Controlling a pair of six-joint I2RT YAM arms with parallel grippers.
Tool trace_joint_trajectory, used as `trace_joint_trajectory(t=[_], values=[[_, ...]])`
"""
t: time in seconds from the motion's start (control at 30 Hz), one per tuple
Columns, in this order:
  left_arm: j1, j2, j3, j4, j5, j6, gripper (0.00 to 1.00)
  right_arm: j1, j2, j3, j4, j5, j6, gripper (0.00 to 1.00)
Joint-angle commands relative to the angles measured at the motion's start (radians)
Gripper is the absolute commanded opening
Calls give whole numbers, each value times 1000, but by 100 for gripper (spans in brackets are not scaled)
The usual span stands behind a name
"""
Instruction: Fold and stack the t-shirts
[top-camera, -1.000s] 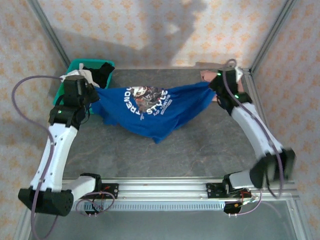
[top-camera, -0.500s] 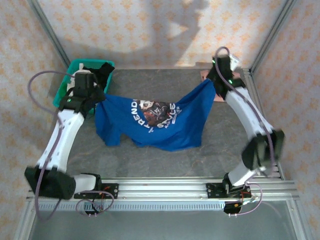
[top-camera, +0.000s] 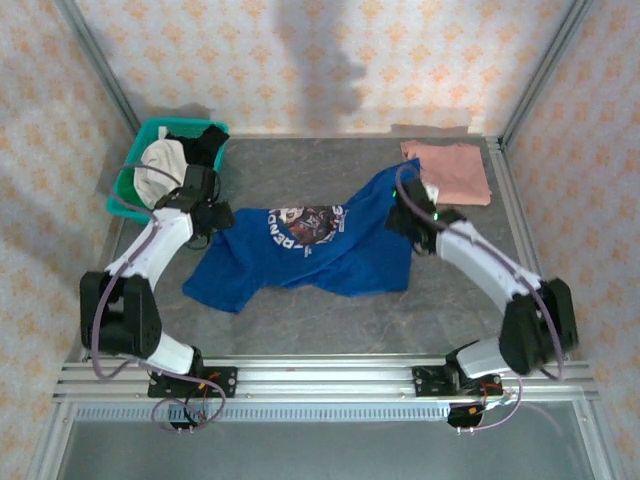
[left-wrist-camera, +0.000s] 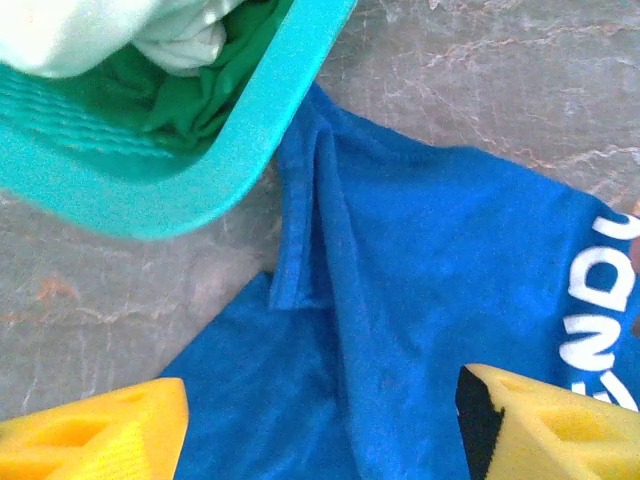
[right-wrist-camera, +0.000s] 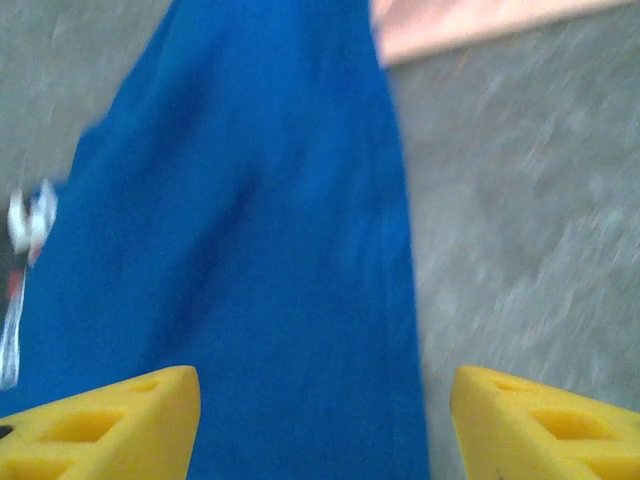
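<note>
The left gripper (left-wrist-camera: 320, 430) and right gripper (right-wrist-camera: 320, 420) had just spread, dropping the blue t-shirt (top-camera: 310, 250) rumpled onto the table (top-camera: 300, 320). Smoothing and folding likely came next.

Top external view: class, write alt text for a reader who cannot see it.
A royal blue t-shirt lies rumpled on a grey table between the left arm and right arm. A folded pink t-shirt sits at the far right corner; a teal basket of clothes at far left.
</note>
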Motion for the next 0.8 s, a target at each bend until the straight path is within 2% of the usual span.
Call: trace_joint_trajectory(t=[0.0, 0.1, 0.17, 0.27, 0.4, 0.5, 0.53, 0.57, 0.6, 0.67, 0.73, 0.77], values=[[-50, -85, -109, -5, -77, -54, 73, 113, -88, -174, 17, 23, 176, 67], [-116, -138, -208, 24, -65, -96, 72, 188, -159, -268, 3, 24, 257, 66], [-170, -140, -254, 45, -69, -120, 71, 201, -156, -295, 1, 7, 263, 66], [-211, -103, -320, 92, -47, -165, 69, 201, -75, -297, 47, -11, 240, 69], [-214, -72, -369, 147, -24, -190, 67, 202, 52, -253, 109, -63, 205, 69], [-225, -70, -397, 181, -3, -199, 62, 201, 130, -222, 100, -54, 202, 67], [-232, -64, -406, 193, 10, -201, 59, 201, 148, -215, 92, -43, 204, 63], [-240, -57, -411, 198, 14, -204, 56, 201, 161, -206, 87, -30, 202, 55], [-246, -50, -414, 202, 18, -207, 51, 202, 169, -193, 69, -10, 202, 45], [-257, -39, -420, 215, 46, -210, 40, 200, 163, -148, 17, 52, 195, 20], [-266, -39, -427, 235, 75, -217, 33, 193, 143, -84, -38, 101, 174, 2], [-273, -46, -426, 245, 96, -220, 30, 187, 125, -45, -62, 120, 162, 0]])
